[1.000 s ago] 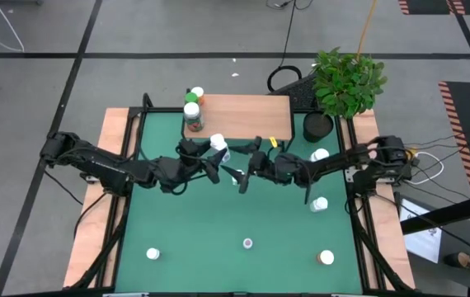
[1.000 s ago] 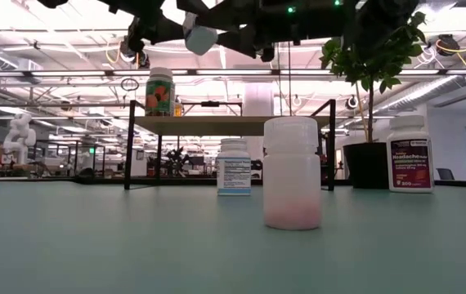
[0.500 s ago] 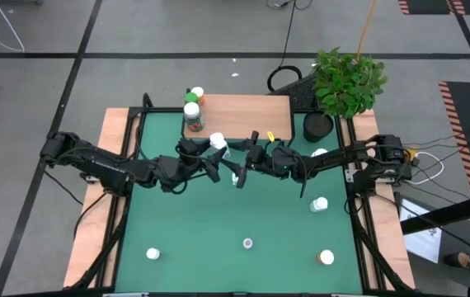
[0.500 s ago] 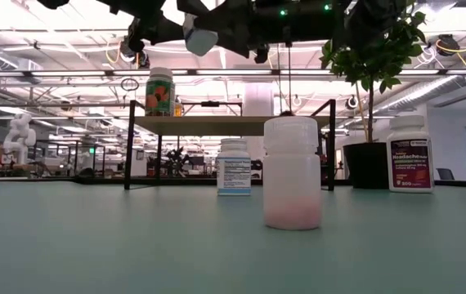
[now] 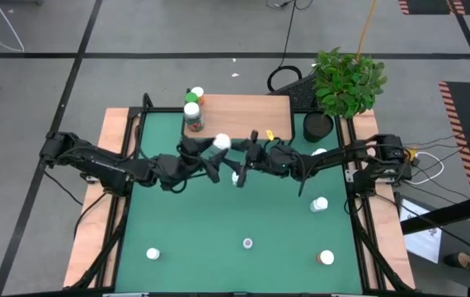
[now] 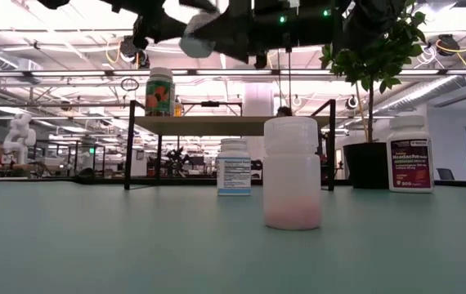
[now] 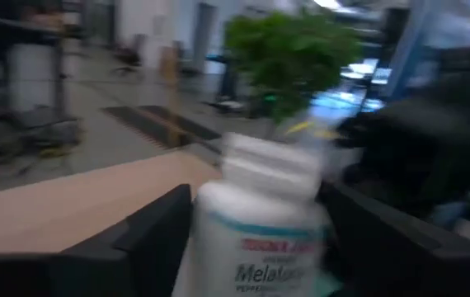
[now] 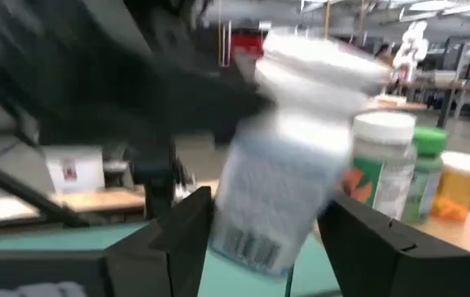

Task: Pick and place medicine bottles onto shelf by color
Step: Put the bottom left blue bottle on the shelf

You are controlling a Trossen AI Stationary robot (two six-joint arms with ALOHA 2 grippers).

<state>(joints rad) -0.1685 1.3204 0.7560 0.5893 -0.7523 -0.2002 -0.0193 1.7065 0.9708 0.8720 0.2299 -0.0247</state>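
A white medicine bottle [image 5: 222, 143] with a white cap hangs high above the green mat, just in front of the shelf [image 5: 251, 115]. It shows tilted and blurred in the low view [image 6: 196, 37]. My right gripper [image 5: 233, 154] has reached it from the table's right and is shut on it [image 8: 293, 165]. My left gripper [image 5: 216, 153] comes from the left, open, with its fingers standing close on either side of the bottle's body [image 7: 260, 223]. Three bottles, white-capped [image 8: 379, 165], green-capped [image 8: 425, 173] and orange [image 8: 458, 190], stand on the shelf's left end. My right gripper pinches the white bottle's body [image 8: 243, 223] between its two fingers, below the cap. The fingers come about level from the table's right side. The bottle is lifted clear of the mat and leans over, cap uppermost.
Several white bottles stand on the mat: two at the right [image 5: 321, 154] [image 5: 318, 204] and three near the front edge [image 5: 152, 253] [image 5: 248, 243] [image 5: 326, 257]. A black pot [image 5: 318, 126] with a green plant stands right of the shelf. Wooden side boards flank the mat.
My right gripper has closed around the white bottle at my left gripper. The bottle has tipped over a little, its cap end swinging toward the right arm, and it stays high above the mat.
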